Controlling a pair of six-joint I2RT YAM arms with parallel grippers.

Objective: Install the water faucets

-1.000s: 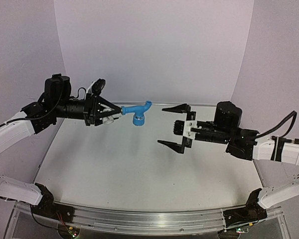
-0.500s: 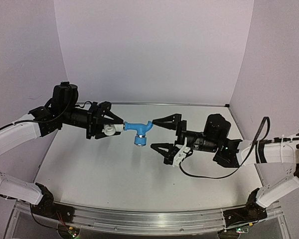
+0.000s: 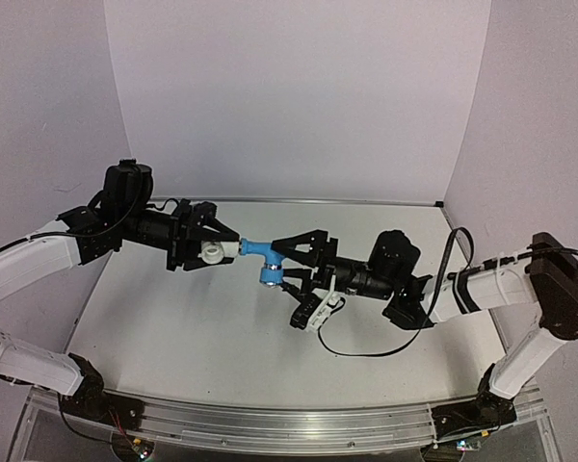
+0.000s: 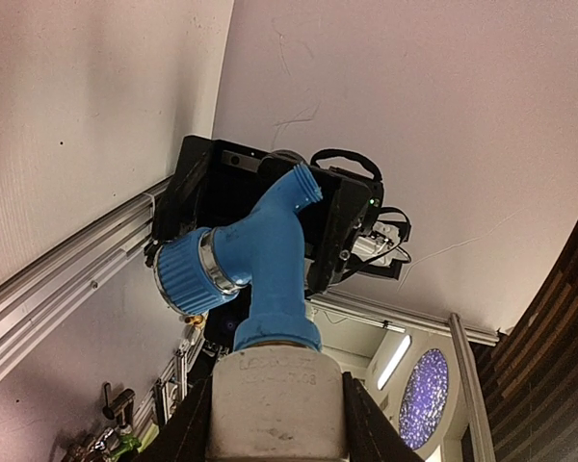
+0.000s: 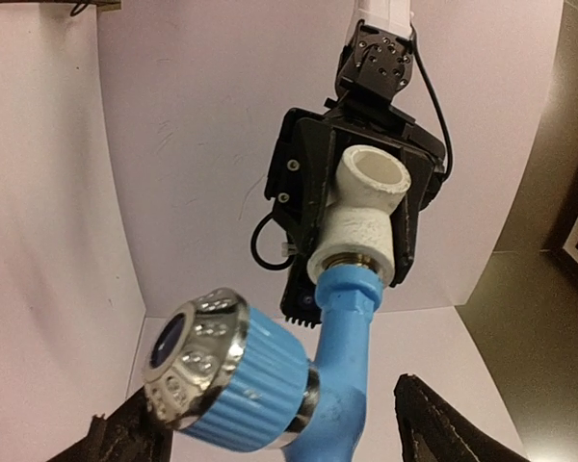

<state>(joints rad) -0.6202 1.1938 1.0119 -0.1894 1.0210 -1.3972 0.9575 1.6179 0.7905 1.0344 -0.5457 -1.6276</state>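
Observation:
The light-blue water faucet (image 3: pixel 258 250) hangs in mid-air over the middle of the table, its ribbed knob (image 3: pixel 268 275) pointing down. Its threaded end sits in a white plastic fitting (image 3: pixel 212 252), and my left gripper (image 3: pixel 222 248) is shut on that fitting. In the left wrist view the fitting (image 4: pixel 277 399) is clamped between both fingers with the faucet (image 4: pixel 270 255) sticking out beyond it. My right gripper (image 3: pixel 279 266) is open and straddles the faucet's spout end. In the right wrist view the faucet (image 5: pixel 352 371) and its silvery knob (image 5: pixel 197 351) lie between the fingertips (image 5: pixel 443 423) with gaps on both sides.
A white clip with a black cable loop (image 3: pixel 318 313) dangles under the right gripper. The white table (image 3: pixel 193 337) is walled at the back and sides. An aluminium rail (image 3: pixel 270 419) runs along the near edge by the arm bases.
The right gripper has moved left from the table's right half up to the faucet, and its jaws have narrowed around the spout end. The left arm lowered slightly with the fitting and faucet.

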